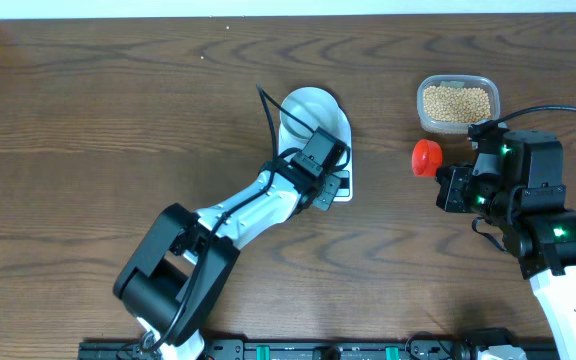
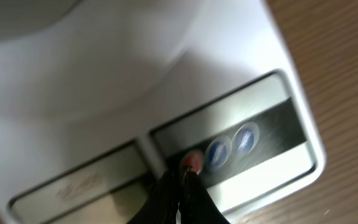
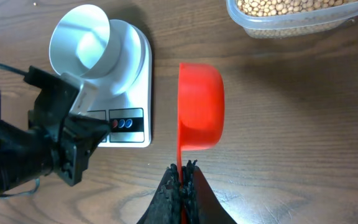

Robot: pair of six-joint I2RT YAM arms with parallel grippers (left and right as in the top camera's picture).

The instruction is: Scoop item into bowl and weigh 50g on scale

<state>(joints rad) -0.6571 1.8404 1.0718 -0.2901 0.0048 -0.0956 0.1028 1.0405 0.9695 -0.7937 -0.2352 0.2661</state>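
The white scale [image 1: 340, 128] stands mid-table with the pale bowl [image 1: 308, 108] on it. Both also show in the right wrist view, scale [image 3: 135, 68] and bowl [image 3: 79, 43]. My left gripper [image 2: 182, 177] is shut, its tips at the red button [image 2: 192, 162] next to two blue buttons on the scale's panel [image 2: 272, 130]. My right gripper [image 3: 184, 171] is shut on the handle of a red scoop [image 3: 199, 106], which hangs turned on its side over the table between scale and tub. The scoop also shows in the overhead view [image 1: 426, 157]. The beans [image 1: 456, 102] lie in a clear tub.
The clear plastic tub [image 1: 423, 115] stands at the back right, also at the top of the right wrist view [image 3: 291, 25]. The left arm [image 1: 238, 215] stretches from the front edge to the scale. Bare wood table [image 1: 88, 110] lies all round.
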